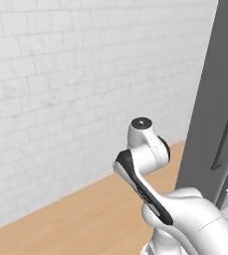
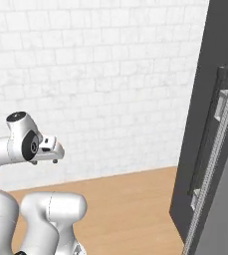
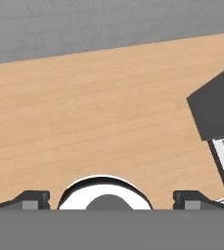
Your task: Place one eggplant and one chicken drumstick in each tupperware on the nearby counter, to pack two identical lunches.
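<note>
At the left and middle of the hand view lies a wood floor; at the right, a dark cabinet. The end effector is open and holds nothing. Eggplant, drumstick and tupperware are not to be found here, so I judge the search step: the base must first reach the tabletop. No writing is readable.

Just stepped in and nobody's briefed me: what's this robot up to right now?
Nothing is being handled yet. The white robot arm is folded up over a light-brown wooden floor, facing a white tiled wall, with a tall dark-grey cabinet on its right. The gripper points down at the wood, jaws wide open and holding nothing.
</note>
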